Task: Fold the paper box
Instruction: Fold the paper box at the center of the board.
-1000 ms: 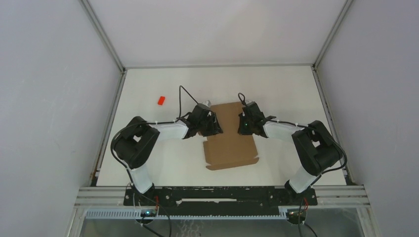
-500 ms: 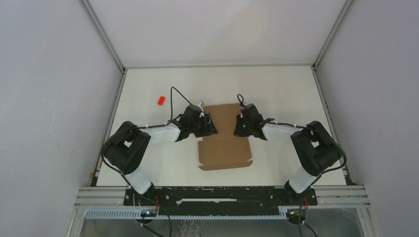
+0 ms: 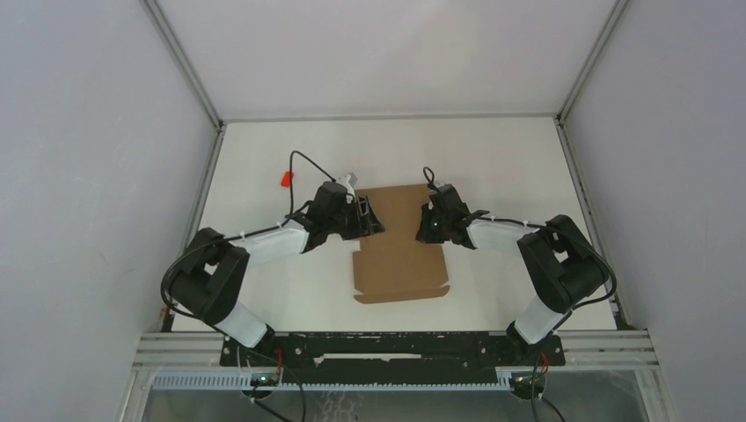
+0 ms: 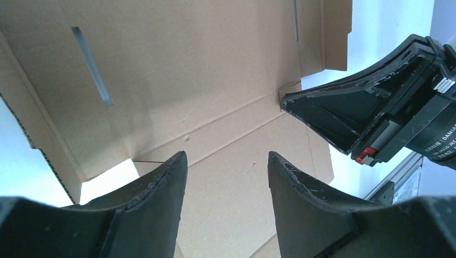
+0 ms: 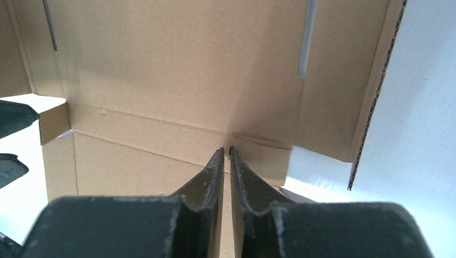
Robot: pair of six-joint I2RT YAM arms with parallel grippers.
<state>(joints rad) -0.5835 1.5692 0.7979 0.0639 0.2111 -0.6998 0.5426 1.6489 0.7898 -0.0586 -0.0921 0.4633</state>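
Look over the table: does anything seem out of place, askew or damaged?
Only a small red block lies alone at the far left of the table, apart from the paper box. The cardboard itself shows no tears.

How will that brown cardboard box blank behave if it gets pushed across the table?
The paper box probably slides easily, lying mostly flat on the smooth white table. Its corrugated edge suggests light, fairly stiff panels, though the creases and slits would likely let flaps hinge.
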